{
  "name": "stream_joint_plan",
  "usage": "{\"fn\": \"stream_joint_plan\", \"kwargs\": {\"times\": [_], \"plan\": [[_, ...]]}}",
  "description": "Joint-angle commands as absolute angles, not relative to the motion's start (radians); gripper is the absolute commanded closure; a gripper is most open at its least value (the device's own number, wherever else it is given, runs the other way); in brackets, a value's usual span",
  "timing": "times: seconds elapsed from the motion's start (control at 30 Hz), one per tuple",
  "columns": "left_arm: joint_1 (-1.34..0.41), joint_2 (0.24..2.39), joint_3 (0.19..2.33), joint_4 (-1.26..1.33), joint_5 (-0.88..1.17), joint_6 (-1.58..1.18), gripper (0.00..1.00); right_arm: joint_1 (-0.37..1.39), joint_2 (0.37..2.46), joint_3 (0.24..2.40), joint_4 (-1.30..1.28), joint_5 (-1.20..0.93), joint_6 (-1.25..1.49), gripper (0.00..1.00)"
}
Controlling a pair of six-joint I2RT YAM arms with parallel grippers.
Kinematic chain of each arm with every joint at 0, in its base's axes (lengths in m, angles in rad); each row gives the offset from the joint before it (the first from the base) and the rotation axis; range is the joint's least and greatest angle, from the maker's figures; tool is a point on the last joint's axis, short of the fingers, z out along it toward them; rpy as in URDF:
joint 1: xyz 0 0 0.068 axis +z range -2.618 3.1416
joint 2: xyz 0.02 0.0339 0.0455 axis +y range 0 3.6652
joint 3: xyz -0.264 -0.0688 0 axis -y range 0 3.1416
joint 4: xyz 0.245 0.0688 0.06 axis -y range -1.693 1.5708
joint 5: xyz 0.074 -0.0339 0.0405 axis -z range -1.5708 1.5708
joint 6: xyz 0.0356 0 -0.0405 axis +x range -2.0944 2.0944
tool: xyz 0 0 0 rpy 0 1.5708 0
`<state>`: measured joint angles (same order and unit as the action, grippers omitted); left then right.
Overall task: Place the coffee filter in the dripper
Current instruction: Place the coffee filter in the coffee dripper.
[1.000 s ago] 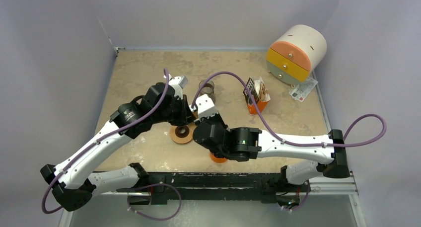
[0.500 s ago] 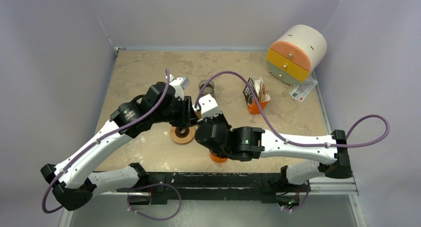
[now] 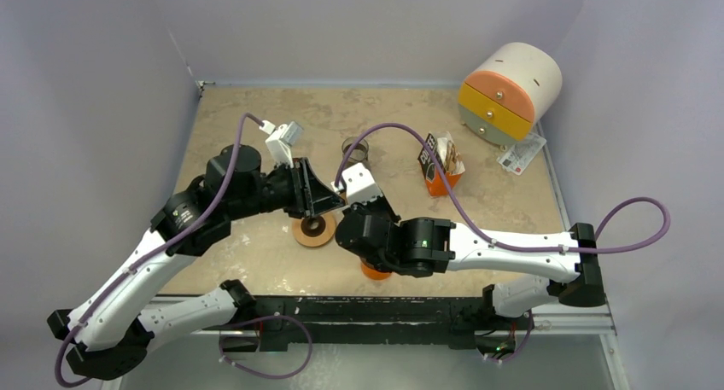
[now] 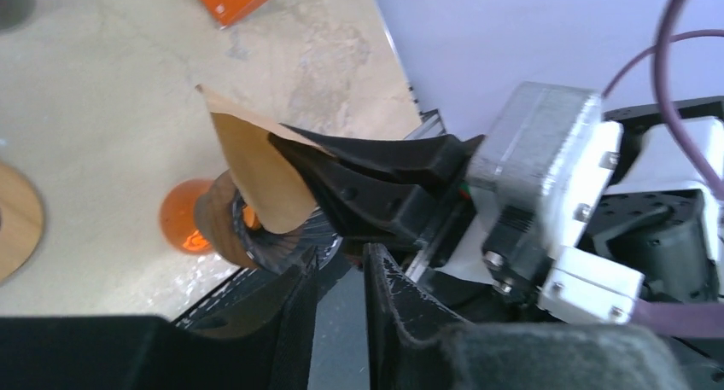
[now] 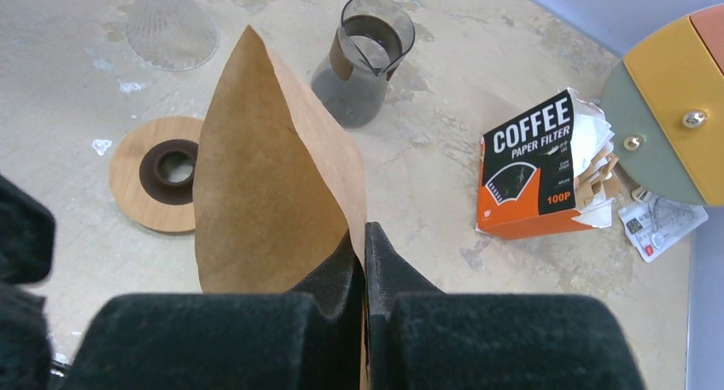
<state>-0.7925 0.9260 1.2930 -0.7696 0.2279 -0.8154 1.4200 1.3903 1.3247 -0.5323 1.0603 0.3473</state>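
My right gripper (image 5: 364,236) is shut on the lower edge of the brown paper coffee filter (image 5: 273,177), which stands up as a cone in front of it. In the left wrist view the same coffee filter (image 4: 256,177) sticks out of the right arm's black fingers. My left gripper (image 4: 341,262) is open just beside it, with a clear gap and nothing between its fingers. The clear glass dripper (image 5: 171,32) rests mouth down on the table, beyond the filter at far left. In the top view both grippers meet near the table's middle, the left gripper (image 3: 329,198) pointing right.
A wooden ring holder (image 3: 313,229) lies under the grippers. Behind stand a glass carafe (image 3: 355,149) and an orange coffee filter box (image 3: 440,164). An orange object (image 3: 374,272) sits under the right arm. A round drawer unit (image 3: 508,91) is at back right.
My left arm has risen and its wrist has turned. Its jaws have parted. The right arm has shifted only slightly, still holding the filter.
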Motion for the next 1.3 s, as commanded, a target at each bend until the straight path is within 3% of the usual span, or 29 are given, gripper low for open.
{"fn": "stream_joint_plan", "kwargs": {"times": [0.0,0.13,0.17,0.73,0.97,1.27], "plan": [[-0.794,0.902,1.221,-0.586,0.3,-0.93,0.8,1.417,1.382,1.368,-0.521,1.112,0.36,1.0],[-0.793,0.919,1.176,-0.508,0.325,-0.982,0.99,1.417,1.376,1.363,-0.515,1.124,0.362,1.0],[-0.793,0.926,1.17,-0.498,0.327,-0.988,1.0,1.417,1.372,1.36,-0.513,1.124,0.365,1.0],[-0.81,1.026,1.166,-0.588,0.14,-0.927,1.0,1.417,1.3,1.349,-0.517,1.021,0.462,1.0],[-0.932,1.109,1.264,-0.688,-0.019,-0.879,1.0,1.417,1.282,1.349,-0.599,0.871,0.605,1.0],[-0.997,1.151,1.33,-0.771,-0.083,-0.858,1.0,1.417,1.203,1.324,-0.673,0.77,0.765,1.0]]}}
